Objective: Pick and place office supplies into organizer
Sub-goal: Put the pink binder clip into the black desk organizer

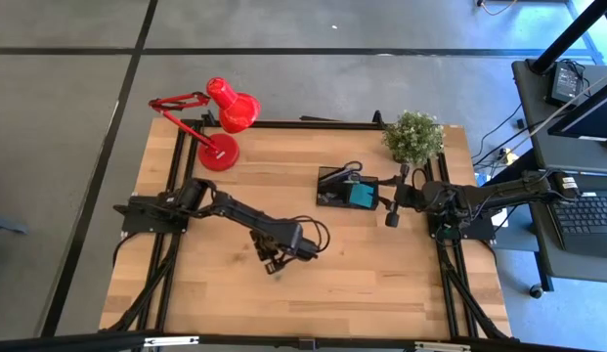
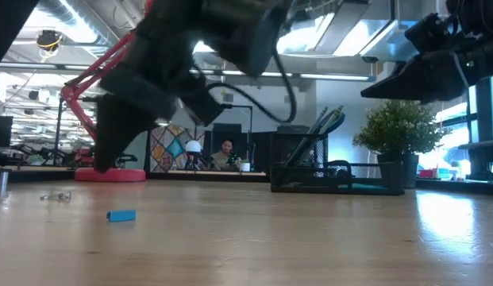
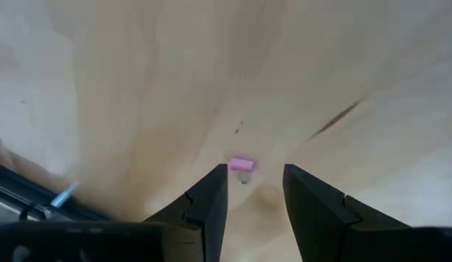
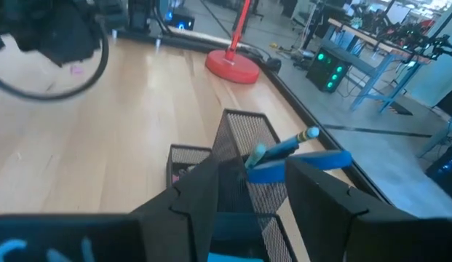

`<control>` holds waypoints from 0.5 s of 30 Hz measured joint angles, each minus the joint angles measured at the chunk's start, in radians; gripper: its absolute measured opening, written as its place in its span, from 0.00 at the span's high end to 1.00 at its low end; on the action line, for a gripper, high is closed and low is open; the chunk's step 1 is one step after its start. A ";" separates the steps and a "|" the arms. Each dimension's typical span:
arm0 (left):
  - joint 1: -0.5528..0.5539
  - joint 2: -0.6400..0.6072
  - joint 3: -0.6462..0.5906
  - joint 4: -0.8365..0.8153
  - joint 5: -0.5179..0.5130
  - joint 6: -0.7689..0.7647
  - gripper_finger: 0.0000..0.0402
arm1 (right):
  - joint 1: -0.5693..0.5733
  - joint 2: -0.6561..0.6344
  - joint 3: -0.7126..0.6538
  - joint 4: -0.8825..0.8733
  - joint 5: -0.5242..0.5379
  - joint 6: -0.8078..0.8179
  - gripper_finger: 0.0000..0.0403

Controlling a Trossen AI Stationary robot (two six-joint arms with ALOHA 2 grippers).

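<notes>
Pale wooden table top [image 1: 381, 284], smooth, light sheen, visible grain. Black wire-mesh metal organizer [image 4: 244, 145], matt. Red desk lamp [image 1: 225, 122] with glossy painted finish. Small pink eraser-like block [image 3: 241, 164], matt. Left gripper's dark fingers [image 3: 211, 200], matt plastic.

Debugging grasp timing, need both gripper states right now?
Left gripper: open, empty, hovering over a small pink piece on the table.
Right gripper: open, empty, above the organizer.
</notes>
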 joint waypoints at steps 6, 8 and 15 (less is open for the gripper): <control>-0.014 0.000 -0.066 0.014 -0.009 0.016 0.68 | 0.000 0.000 0.000 0.020 0.000 0.015 0.60; -0.021 -0.002 -0.077 0.015 -0.015 0.026 0.68 | 0.000 0.000 0.000 0.021 0.000 0.024 0.60; -0.034 -0.115 -0.170 0.079 -0.071 -0.020 0.68 | 0.000 0.000 0.000 0.057 0.000 0.024 0.60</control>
